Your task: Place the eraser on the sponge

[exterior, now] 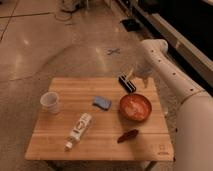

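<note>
1. At the far right corner of the table (106, 148), the gripper (133, 75) hangs over the eraser (126, 84), its fingers spread apart.
2. The eraser lies flat on the wood near the far edge, a black block with a pale stripe. I cannot tell whether the gripper's tips touch it.
3. The white arm (167, 72) reaches in from the right and bends down to the gripper.
4. The sponge (102, 103), blue, lies near the table's middle, apart from the eraser and to its left and nearer the camera.
5. An orange bowl (135, 108) stands just in front of the eraser and to the right of the sponge.
6. A dark red object (128, 135) lies in front of the bowl.
7. A white bottle (79, 130) lies on its side at front left, and a clear cup (50, 102) stands upright at the left.
</note>
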Robot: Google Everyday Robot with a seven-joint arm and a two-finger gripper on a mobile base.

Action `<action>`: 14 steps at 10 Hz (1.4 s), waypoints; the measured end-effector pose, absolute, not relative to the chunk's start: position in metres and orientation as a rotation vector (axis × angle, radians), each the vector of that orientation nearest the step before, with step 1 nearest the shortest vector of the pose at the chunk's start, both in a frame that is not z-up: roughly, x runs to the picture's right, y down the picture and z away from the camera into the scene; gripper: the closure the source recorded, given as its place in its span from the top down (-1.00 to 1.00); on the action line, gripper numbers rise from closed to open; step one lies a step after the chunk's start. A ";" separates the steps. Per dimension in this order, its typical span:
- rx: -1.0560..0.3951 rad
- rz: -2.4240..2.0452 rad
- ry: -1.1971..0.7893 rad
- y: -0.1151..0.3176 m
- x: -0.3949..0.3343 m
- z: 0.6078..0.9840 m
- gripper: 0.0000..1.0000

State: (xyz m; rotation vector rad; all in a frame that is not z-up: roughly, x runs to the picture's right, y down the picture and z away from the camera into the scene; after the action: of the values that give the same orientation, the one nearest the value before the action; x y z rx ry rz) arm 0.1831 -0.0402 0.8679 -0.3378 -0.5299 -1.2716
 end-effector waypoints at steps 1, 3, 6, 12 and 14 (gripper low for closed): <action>-0.289 -1.320 -0.523 -0.044 0.188 0.883 0.46; -0.227 -1.380 -0.491 -0.053 0.197 0.901 0.46; -0.132 -1.452 -0.419 -0.065 0.210 0.932 0.46; -0.019 -1.467 -0.434 -0.039 0.189 0.971 0.46; -0.010 -1.482 -0.412 -0.035 0.188 0.983 0.46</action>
State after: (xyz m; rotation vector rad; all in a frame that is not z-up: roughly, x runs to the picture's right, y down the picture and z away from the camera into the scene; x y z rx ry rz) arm 0.1875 -0.0352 0.9827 -0.0100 -0.4123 -1.4820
